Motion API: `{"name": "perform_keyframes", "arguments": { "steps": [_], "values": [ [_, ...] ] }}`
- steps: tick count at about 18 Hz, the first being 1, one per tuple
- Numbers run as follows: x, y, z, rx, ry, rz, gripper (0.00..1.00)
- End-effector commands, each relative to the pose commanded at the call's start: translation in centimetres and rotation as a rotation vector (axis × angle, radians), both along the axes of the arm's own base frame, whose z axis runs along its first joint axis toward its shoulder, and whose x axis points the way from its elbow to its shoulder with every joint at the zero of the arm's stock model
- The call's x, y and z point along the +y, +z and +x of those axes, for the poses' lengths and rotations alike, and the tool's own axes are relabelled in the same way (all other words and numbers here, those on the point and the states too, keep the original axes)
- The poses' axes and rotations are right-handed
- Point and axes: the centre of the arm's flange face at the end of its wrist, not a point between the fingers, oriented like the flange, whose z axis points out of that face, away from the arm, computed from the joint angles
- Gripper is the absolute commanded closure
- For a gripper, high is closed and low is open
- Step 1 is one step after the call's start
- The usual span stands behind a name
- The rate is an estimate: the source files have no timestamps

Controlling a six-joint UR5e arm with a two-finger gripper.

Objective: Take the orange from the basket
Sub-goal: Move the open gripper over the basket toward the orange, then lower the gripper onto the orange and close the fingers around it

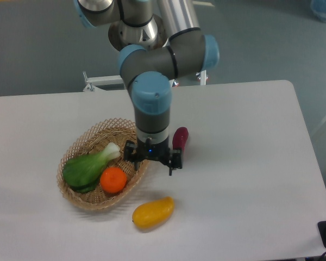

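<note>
No readable writing anywhere. Basket (81, 149) toward the table's (250, 163) left side: green vegetable (87, 166) inside, orange (113, 180) touching it, near the front rim. Gripper (152, 162) above the basket's right rim, fingers spread wide, empty. Yellow fruit (153, 212) by the front edge. Dark red object (180, 138) partly hidden behind the arm.

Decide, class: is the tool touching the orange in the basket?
Apart. The fixed camera shows basket weave between the tool and the orange.
</note>
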Motion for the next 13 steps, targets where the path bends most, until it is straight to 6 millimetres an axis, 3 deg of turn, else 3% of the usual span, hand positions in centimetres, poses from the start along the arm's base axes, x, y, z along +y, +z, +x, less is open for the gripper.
{"name": "perform_keyframes", "arguments": {
  "steps": [5, 13],
  "values": [
    [1.9, -2.2, 3.0, -0.033, 0.041, -0.025, 0.00],
    [3.4, -4.0, 5.1, -0.048, 0.058, -0.048, 0.00]
  ]
}}
